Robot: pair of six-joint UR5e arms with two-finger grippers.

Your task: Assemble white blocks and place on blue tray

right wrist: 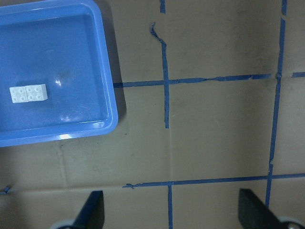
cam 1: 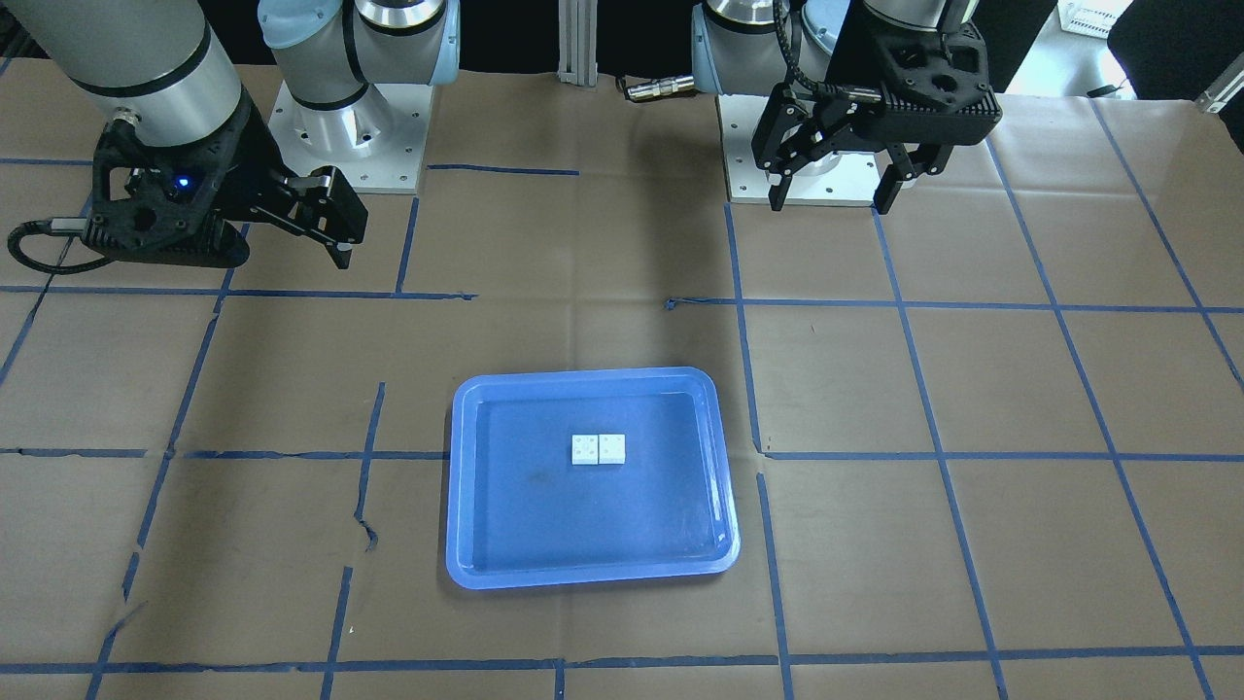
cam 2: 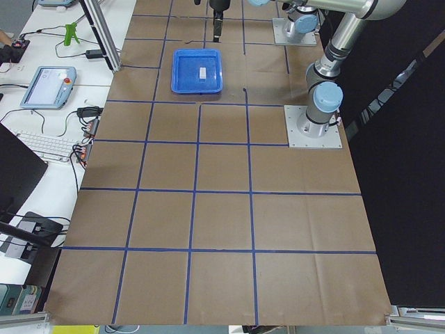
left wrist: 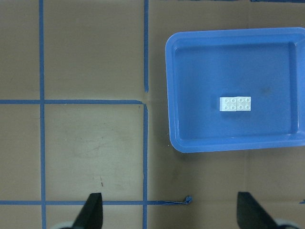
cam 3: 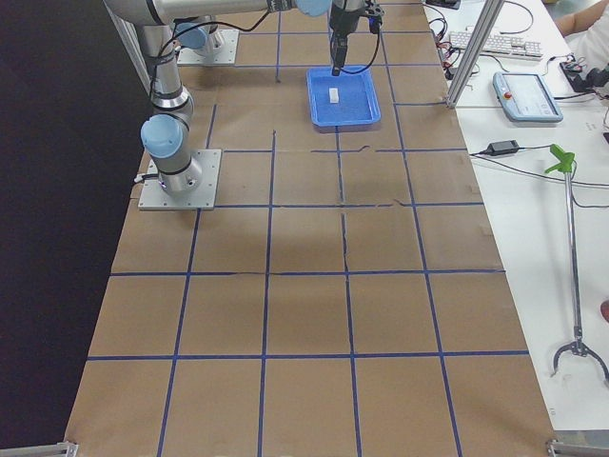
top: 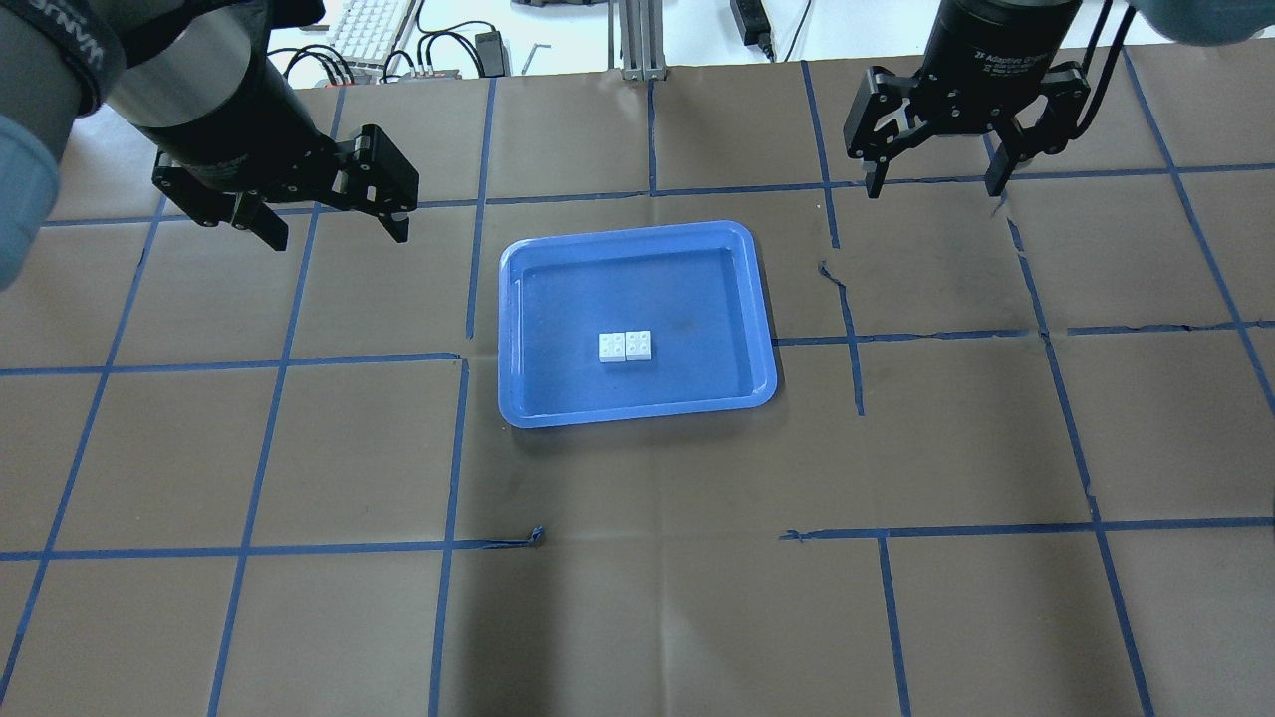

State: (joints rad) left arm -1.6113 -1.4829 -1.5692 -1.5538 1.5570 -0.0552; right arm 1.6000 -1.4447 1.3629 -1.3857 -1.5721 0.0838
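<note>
Two white blocks [cam 1: 598, 449] lie side by side, touching, studs up, on the bottom of the blue tray [cam 1: 583, 525] near its middle. They also show in the overhead view [top: 626, 346] on the tray [top: 637, 279], and in the left wrist view [left wrist: 235, 104] and the right wrist view [right wrist: 28, 93]. My left gripper [top: 337, 234] hangs open and empty above the table, left of the tray. My right gripper [top: 933, 187] hangs open and empty, right of the tray and nearer to me. Neither touches the tray or the blocks.
The table is covered in brown paper with a grid of blue tape, torn in places [top: 827, 271]. The two arm bases [cam 1: 350, 126] [cam 1: 797, 165] stand on the robot's side. A keyboard and cables [top: 374, 25] lie beyond the far table edge.
</note>
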